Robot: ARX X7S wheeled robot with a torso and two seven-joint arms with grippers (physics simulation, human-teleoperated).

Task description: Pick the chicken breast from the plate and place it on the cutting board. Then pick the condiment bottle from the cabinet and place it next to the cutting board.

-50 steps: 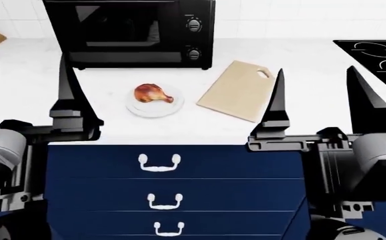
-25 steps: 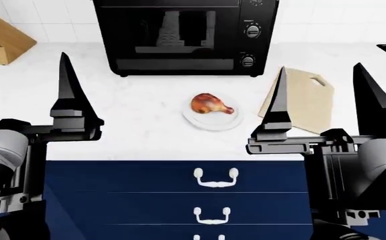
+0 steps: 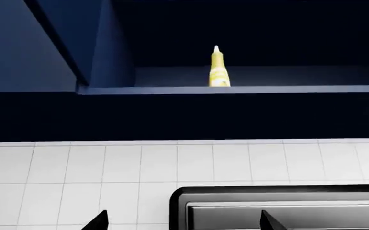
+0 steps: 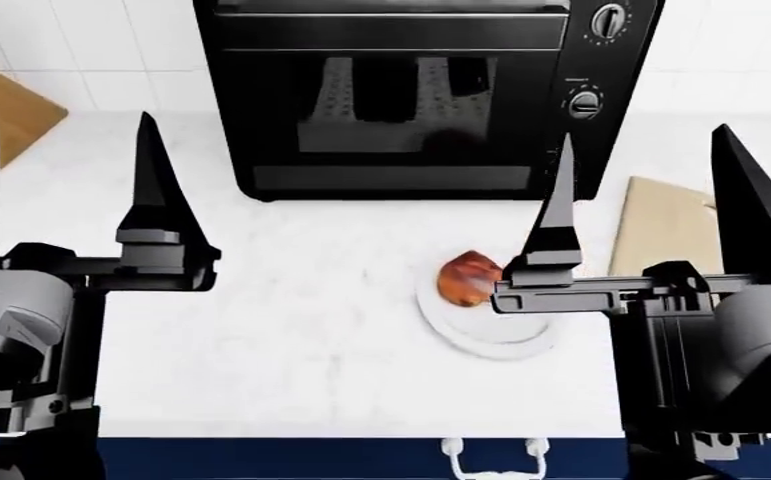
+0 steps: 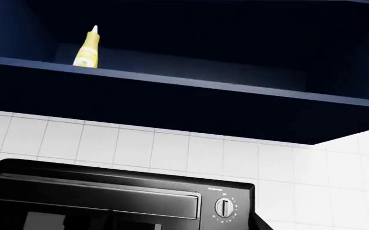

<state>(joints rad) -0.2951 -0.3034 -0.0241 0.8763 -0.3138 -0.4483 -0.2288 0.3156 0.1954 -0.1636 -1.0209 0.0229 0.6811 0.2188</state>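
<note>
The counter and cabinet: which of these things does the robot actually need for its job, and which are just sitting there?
Needed:
chicken breast
plate under it
cutting board, partly hidden
condiment bottle, upright in the open cabinet

Just there:
black oven
wooden block
drawer handle
</note>
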